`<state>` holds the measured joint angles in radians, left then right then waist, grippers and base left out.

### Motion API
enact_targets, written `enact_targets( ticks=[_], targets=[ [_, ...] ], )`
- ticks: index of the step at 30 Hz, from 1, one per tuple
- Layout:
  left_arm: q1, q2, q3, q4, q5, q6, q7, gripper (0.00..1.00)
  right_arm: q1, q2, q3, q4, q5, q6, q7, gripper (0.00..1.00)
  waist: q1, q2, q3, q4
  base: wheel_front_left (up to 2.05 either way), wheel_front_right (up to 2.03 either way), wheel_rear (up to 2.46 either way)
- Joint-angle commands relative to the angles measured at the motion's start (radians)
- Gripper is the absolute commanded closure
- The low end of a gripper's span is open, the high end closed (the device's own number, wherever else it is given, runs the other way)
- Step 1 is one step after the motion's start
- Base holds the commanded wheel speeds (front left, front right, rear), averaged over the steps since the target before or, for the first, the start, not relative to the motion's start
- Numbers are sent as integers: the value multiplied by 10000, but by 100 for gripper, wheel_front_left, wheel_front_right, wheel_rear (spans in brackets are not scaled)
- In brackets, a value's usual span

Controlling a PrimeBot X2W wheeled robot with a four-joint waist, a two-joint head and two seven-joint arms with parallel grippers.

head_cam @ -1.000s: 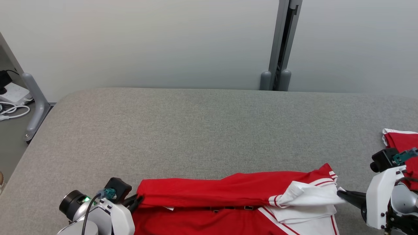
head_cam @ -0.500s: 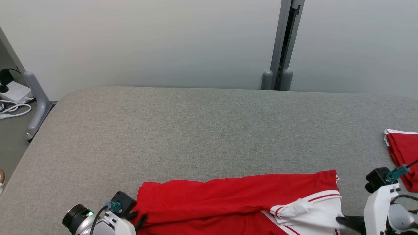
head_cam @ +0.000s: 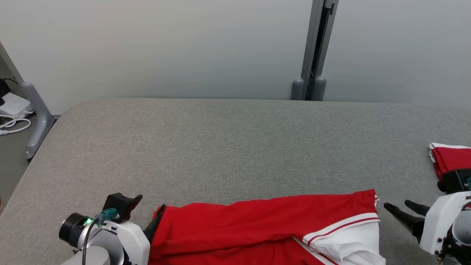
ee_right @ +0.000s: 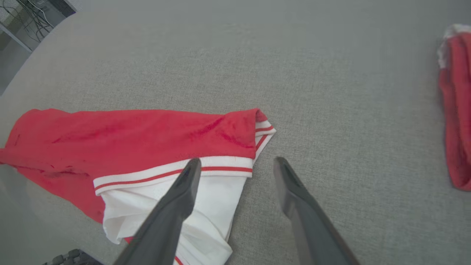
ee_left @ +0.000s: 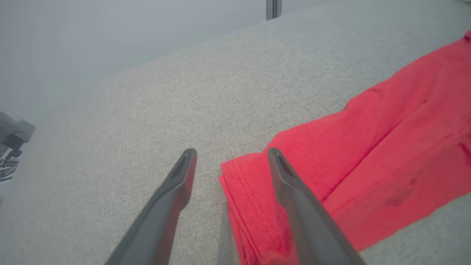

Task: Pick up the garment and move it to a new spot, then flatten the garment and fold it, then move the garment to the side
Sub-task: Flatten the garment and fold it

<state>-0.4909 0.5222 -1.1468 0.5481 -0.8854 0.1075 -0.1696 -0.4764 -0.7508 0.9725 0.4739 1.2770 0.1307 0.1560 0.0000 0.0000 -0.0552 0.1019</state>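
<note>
Head view: garment on the surface, both grippers empty

The red-and-white garment (head_cam: 257,228) lay at lower centre on the grey padded surface (head_cam: 220,147). The left gripper (ee_left: 230,154) stood wide open and empty above its red corner; the right gripper (ee_right: 237,162), equally open and empty, hung just to the right of its white-trimmed end.

— Where could a gripper pass?
— Over the wide grey tabletop (head_cam: 235,147) stretching beyond the red garment (head_cam: 265,228).
— What stands in the way?
— A second red cloth (head_cam: 450,160) at the right edge, and a grey post (head_cam: 312,48) behind the table.
</note>
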Motion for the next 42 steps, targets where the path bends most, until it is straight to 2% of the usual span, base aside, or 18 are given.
enact_targets(
  ticks=[1, 8, 14, 18, 25, 42],
  targets=[
    [11, -30, 175, -23, -137, 136, -190, 0, 257, 145, -149, 174, -111, 1, -389, 0, 0, 0, 11, -21, 0, 0, 0],
    [392, -480, 1215, -181, -366, 660, -899, 0, 870, 1112, -871, 1111, -596, 1, -2436, 0, 0, 0, 81, -95, 0, 0, 0],
    [1077, -908, 2441, -701, 280, 800, -959, 0, 1440, 1848, -1073, 1718, -739, 1, -3333, 0, 0, 0, 154, -172, 0, 0, 0],
    [1608, -1182, 3205, -913, 872, 646, -956, 0, 1725, 2296, -1068, 2072, -640, 1, -3426, 0, 0, 0, 167, -202, 0, 0, 0],
    [2111, -1516, 3969, -808, 1592, 260, -958, 0, 1872, 2794, -1055, 2500, -419, 1, -3268, 0, 0, 0, 180, -176, 0, 0, 0],
    [2238, -2022, 4820, -282, 2477, -372, -960, 0, 1558, 3529, -536, 3059, -139, 1, -3009, 0, 0, 0, 311, 11, 0, 0, 0]
  ],
)
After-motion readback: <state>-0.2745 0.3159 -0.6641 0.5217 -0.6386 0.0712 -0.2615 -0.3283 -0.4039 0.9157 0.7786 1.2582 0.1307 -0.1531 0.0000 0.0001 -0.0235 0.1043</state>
